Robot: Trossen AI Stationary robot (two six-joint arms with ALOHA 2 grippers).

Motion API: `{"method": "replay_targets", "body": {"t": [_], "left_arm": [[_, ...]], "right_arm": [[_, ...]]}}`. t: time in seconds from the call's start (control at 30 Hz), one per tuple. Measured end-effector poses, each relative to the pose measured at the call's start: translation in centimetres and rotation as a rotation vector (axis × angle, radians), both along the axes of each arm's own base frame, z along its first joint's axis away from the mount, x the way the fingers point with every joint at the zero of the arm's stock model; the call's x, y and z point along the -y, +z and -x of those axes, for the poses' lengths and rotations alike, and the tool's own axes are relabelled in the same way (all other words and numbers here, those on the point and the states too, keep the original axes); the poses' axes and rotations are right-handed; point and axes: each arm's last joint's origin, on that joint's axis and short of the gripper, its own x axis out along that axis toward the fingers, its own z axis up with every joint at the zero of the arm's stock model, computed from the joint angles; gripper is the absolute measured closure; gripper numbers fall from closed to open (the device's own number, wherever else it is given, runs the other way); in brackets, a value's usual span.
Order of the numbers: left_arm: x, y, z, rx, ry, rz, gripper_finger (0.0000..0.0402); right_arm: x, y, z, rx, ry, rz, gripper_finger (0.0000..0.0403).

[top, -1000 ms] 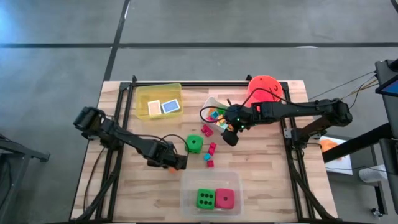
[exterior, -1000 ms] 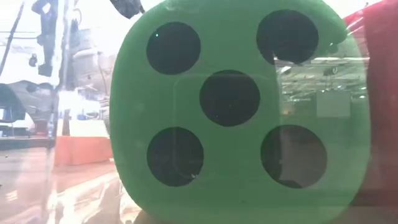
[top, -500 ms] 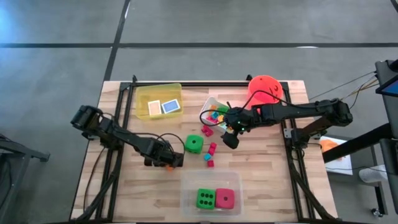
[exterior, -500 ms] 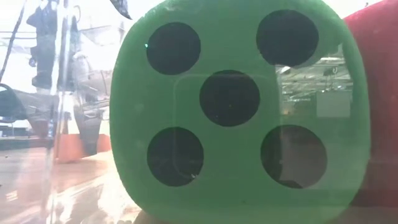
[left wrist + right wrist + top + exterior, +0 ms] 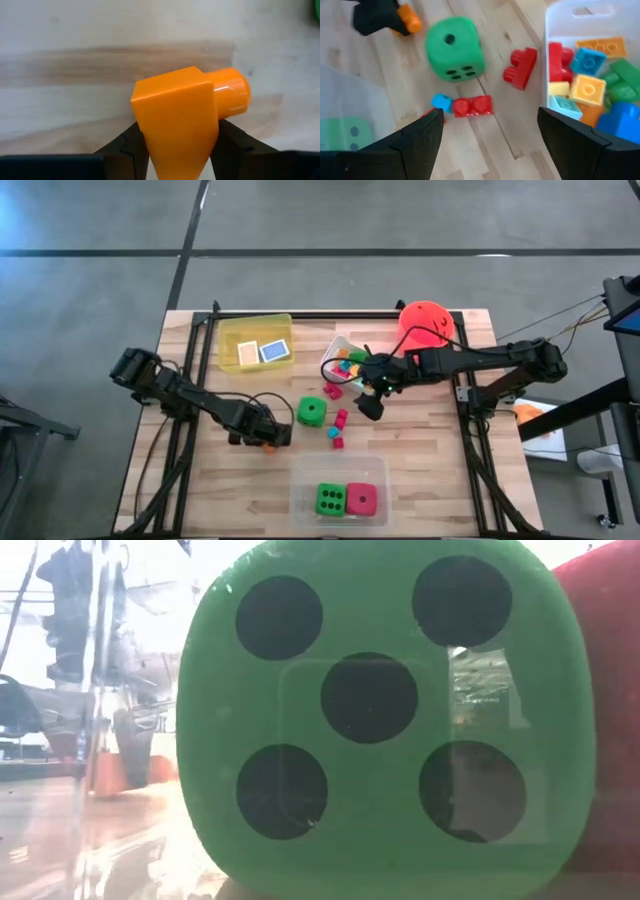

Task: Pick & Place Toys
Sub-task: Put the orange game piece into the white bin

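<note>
- Orange block point(image 5: 177, 120): a smooth, glossy plastic brick with one round stud on its side, clamped between the two dark fingers of the left gripper point(image 5: 268, 440). It is held just above the bare wood planks, left of the middle of the table point(image 5: 430, 470), probably so that it can be carried to a tub.
- Loose green die point(image 5: 312, 412): a rounded, matte cube with dark dots, resting on the wood just right of the left gripper.
- Scattered blocks: a red two-stud brick point(image 5: 472, 105), a small blue block point(image 5: 441, 102) touching its end, and a red stepped block point(image 5: 521, 67) lie on the wood between the die and the white tub point(image 5: 580, 12). None of them has been gathered yet.
- White tub: a thin-walled rectangular box already holding a jumble of yellow, blue, green and red bricks, so it is likely the home for small blocks.
- Right gripper point(image 5: 372, 404): it hangs beside the white tub, above the loose blocks, with fingers spread wide and nothing between them.
- Clear tub point(image 5: 300, 480): at the near edge, holding a green die point(image 5: 375, 710) and a pink die point(image 5: 362, 500) side by side.
- Yellow tub point(image 5: 228, 330): at the far left, holding a beige tile point(image 5: 248, 353) and a blue tile point(image 5: 274, 351), both flat.
</note>
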Motion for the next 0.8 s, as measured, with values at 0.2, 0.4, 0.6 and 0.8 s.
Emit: {"method": "replay_targets", "body": {"t": [0.2,0.4,0.6,0.8], "left_arm": [[-0.6,3.2,0.9,0.149,0.007,-0.044,0.0256],[-1.3,7.7,1.3,0.421,-0.064,-0.038,0.0256],[-2.6,12.7,1.0,0.835,-0.116,-0.112,0.0256],[-4.6,16.7,-0.3,1.239,-0.123,-0.217,0.0256]], "right_arm": [[-1.0,1.2,0.0,0.102,0.068,0.015,0.0085],[-2.7,3.9,-0.4,0.359,0.181,0.005,0.0085],[-3.6,6.6,-1.1,0.639,0.177,-0.015,0.0085],[-3.8,7.9,-1.6,0.789,0.16,-0.029,0.0085]]}}
